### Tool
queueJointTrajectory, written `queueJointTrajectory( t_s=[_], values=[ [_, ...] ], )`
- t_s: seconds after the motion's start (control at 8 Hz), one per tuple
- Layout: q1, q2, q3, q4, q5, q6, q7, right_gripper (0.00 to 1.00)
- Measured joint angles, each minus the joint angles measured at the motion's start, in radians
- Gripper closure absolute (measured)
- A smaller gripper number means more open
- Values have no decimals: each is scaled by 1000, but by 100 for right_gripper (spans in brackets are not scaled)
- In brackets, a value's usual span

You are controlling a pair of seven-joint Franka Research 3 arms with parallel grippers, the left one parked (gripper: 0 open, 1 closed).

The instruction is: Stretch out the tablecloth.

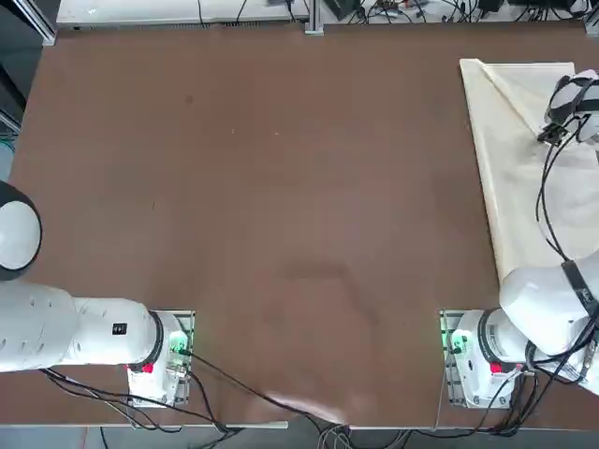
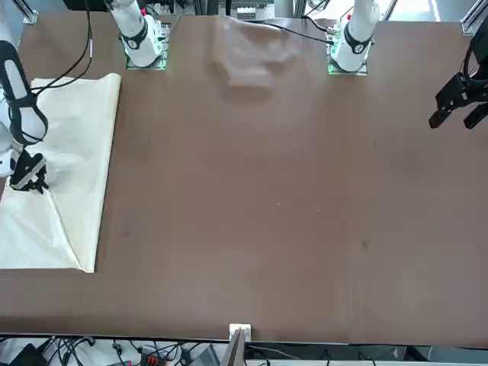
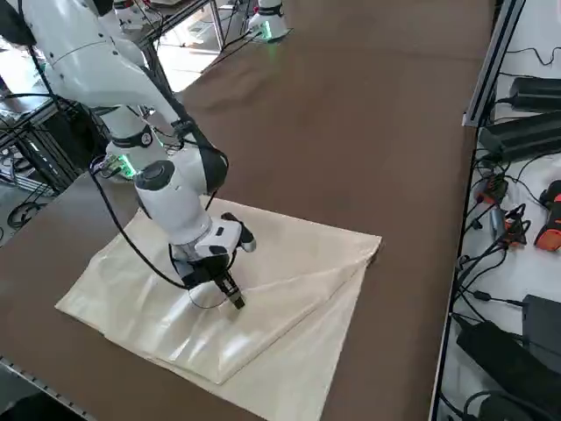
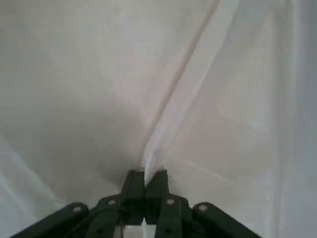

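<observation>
Low, right gripper (image 4: 145, 179) (fingers together) pinches tablecloth (image 4: 99, 84).

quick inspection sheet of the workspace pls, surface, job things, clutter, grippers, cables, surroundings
surface: brown table, mostly bare.
job's things: cream tablecloth lies folded over itself at the robot's right, a diagonal fold edge across it.
clutter: nothing seen on the table.
grippers: right gripper is down on the tablecloth, fingers shut on its upper layer.
cables: black cable loops along the right arm; more cables run past the arm bases.
surroundings: shelf beside the table holds wires and black boxes.
</observation>
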Motion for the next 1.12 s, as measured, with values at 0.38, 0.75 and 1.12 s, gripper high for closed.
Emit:
queueJointTrajectory(
  t_s=[0.38, 0.75, 1.12],
  values=[
    [2, -3, 66, 11, 2, -77, 109, 98],
    [3, -17, 146, 17, 3, -166, 238, 98],
    [21, -41, 223, 17, 3, -217, 381, 98]
  ],
)
